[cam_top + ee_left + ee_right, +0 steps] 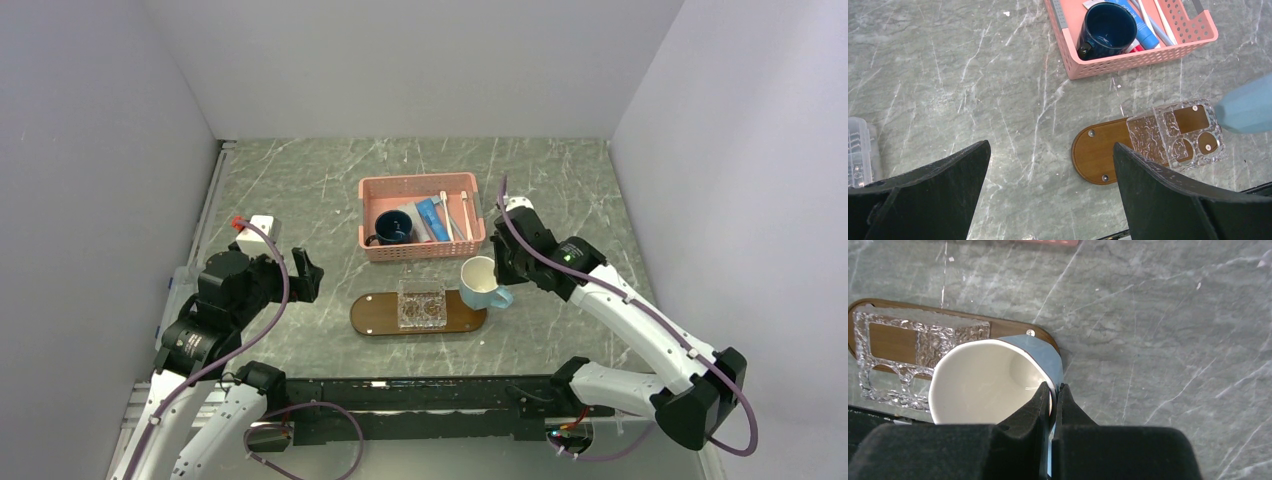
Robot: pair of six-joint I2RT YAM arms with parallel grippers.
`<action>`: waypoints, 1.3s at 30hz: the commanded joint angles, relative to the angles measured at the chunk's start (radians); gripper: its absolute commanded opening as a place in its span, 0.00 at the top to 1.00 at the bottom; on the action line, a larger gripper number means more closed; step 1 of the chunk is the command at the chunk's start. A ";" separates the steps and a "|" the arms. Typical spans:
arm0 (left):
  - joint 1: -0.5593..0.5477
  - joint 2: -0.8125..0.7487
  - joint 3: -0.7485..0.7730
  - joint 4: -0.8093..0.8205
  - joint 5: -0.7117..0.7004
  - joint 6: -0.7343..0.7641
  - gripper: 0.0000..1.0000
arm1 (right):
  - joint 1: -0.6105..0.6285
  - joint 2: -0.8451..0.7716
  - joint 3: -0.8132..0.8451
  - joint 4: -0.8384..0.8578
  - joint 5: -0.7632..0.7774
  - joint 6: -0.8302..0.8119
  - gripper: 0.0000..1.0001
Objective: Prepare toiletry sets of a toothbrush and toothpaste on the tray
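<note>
Tray (372,315) on tabletop (300,200). Right hand (1053,390) clenched on pale mug (978,385) rim at tray's right end. Left hand (1050,150) released, left of tray. Toothbrushes (465,213) and toothpaste (432,218) in pink basket (420,250) beyond tray. Probably light, slim, slippery: pinch brush mid-handle, tube across its flat.

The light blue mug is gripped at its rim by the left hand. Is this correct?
No, the right hand grips the light blue mug at its rim; the right wrist view shows it.
</note>
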 commanded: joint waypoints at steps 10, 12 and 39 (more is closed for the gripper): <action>0.002 0.000 0.001 0.023 -0.001 0.007 0.01 | -0.002 -0.026 -0.074 0.174 -0.040 0.051 1.00; 0.002 -0.001 0.002 0.023 -0.001 0.007 0.01 | -0.002 -0.028 -0.088 0.195 -0.052 0.052 1.00; 0.007 0.002 0.001 0.024 0.005 0.008 0.01 | 0.001 -0.019 -0.166 0.238 -0.077 0.070 1.00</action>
